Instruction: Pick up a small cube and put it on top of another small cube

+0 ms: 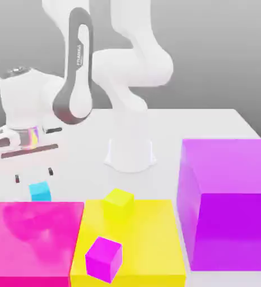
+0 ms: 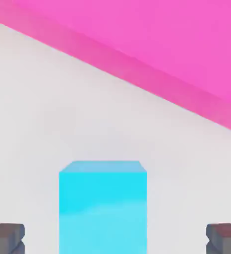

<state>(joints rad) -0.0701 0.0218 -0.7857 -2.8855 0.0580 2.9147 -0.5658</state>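
Grey backdrop, pale worktop
A plain grey expanse, darker toward the top and softly graded, stands behind the whitish worktop (image 1: 194,123), whose far edge runs straight across; the light is bright and even, washing the surface nearly white.

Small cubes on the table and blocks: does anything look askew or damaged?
Nothing looks damaged. The small magenta cube sits turned askew on the yellow block, its sides not parallel to the block's edges.
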